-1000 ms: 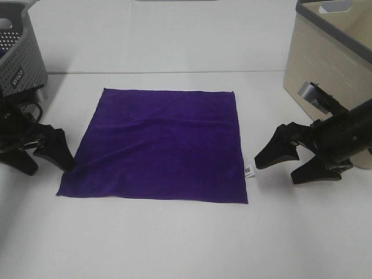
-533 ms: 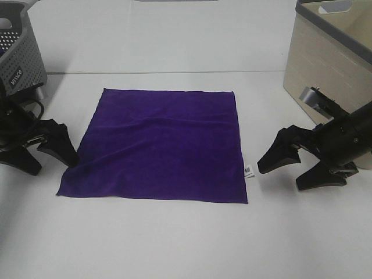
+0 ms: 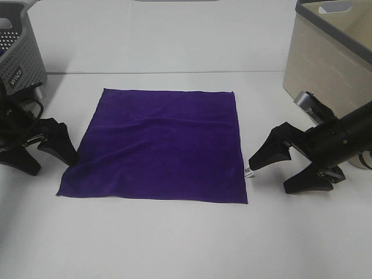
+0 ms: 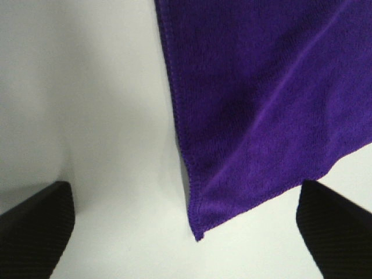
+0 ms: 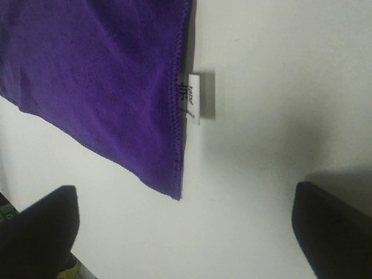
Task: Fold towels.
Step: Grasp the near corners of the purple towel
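The deep purple towel lies flat and unfolded on the white table, with its white tag on the right edge near the front corner. My left gripper is open and empty, low at the towel's front left corner. In the left wrist view that corner lies between the two dark fingertips. My right gripper is open and empty, with its far fingertip just right of the tag. The right wrist view shows the tag and the front right corner ahead of the open fingertips.
A grey perforated basket stands at the back left behind my left arm. A beige bin with a grey rim stands at the back right, close behind my right arm. Bare white table lies in front of the towel.
My right gripper has moved left, closer to the towel's tag edge. My left gripper has stayed at the front left corner. The towel has not moved.
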